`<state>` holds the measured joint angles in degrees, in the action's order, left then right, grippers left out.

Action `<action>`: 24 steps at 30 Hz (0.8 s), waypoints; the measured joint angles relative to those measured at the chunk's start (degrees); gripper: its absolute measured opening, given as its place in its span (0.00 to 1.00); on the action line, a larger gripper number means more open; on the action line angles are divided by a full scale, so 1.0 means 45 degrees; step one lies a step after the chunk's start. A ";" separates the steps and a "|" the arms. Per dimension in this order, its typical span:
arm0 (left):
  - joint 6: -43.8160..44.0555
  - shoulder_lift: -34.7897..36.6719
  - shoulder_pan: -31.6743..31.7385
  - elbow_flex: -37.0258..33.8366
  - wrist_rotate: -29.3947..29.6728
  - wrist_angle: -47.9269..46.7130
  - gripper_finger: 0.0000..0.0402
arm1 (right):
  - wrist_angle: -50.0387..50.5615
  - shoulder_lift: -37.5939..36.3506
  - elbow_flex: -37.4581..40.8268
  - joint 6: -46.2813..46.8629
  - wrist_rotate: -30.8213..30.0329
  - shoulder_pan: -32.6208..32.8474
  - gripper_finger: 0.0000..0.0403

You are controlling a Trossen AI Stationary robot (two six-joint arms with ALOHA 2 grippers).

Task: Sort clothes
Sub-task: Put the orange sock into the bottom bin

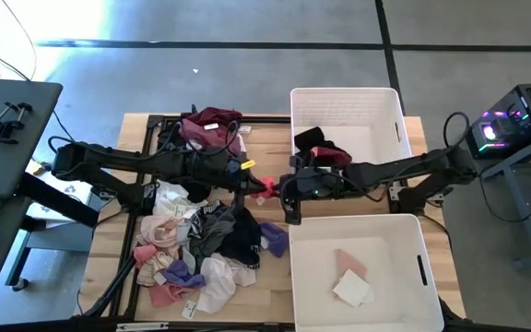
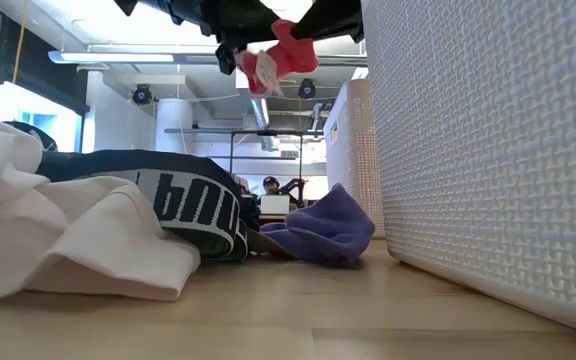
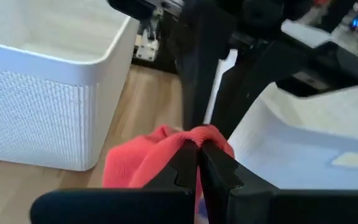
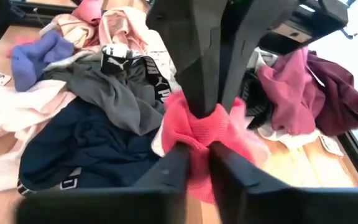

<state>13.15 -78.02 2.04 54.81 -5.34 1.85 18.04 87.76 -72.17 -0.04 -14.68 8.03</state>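
Both claws meet in mid-air above the counter [image 1: 275,286], in the gap between the clothes pile and the two white bins, and they share one small red garment [image 3: 166,149]. The left claw [image 3: 199,163] has its fingers pinched shut on a fold of it; the right claw [image 4: 194,155] has its fingers around the same bunched cloth from the opposite side. This looks like a handover: the left arm reaches the pile, the right arm reaches the bins, so the piece changes arms here. The garment hangs crumpled, a coral-red knit with a pale tag showing in the low view.

Below and beyond it the rest of the clothes [image 1: 196,244] lie heaped on the counter: navy and grey pieces with a lettered waistband, white and pink ones, a purple one [image 2: 318,228] beside the near bin [image 1: 413,231]. That bin holds pale pieces; the far bin [image 1: 376,101] holds dark and red ones, and maroon pieces [image 1: 212,127] lie at the pile's far end.
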 joint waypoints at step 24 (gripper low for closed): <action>0.0720 0.0005 0.0010 0.0005 0.0182 0.0223 0.21 | 0.8425 -0.2528 -0.3914 0.7744 0.6434 0.3629 0.01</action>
<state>16.38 -78.00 2.09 54.83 -4.52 2.85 55.96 76.38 -89.78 34.81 14.27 24.36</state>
